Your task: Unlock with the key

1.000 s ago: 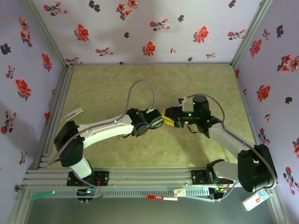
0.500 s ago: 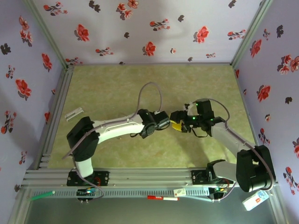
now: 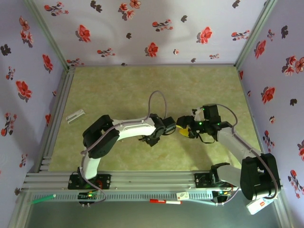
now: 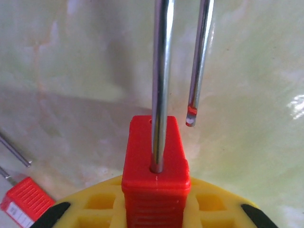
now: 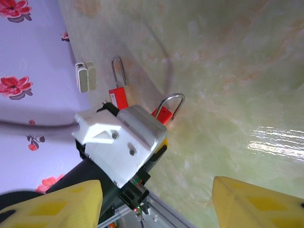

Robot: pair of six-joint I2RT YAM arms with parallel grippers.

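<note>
At far left by the wall, a small white block (image 3: 75,116). Just right of it, flat on the table, a spare red padlock (image 5: 118,95), caught by both wrist cameras. At centre, left gripper (image 3: 170,128) clenched on a red padlock (image 4: 140,152). Up close, one shackle leg seated, the other out of the body. Further right, right gripper (image 5: 156,204) released, fingers (image 5: 256,202) spread wide. Cannot tell where the key lies or which way it points.

Red padlock (image 4: 154,159) is clamped in my left gripper (image 4: 154,211), body upright between the yellow pads (image 4: 99,202), with ribbed sides. Its steel shackle (image 4: 160,71) points away from the wrist. One leg is seated in its hole in the top face. The other leg ends free, its red-marked tip clear of the body, just above the top right corner. From the right wrist, the shackle arches low over the desk (image 5: 228,71).
</note>
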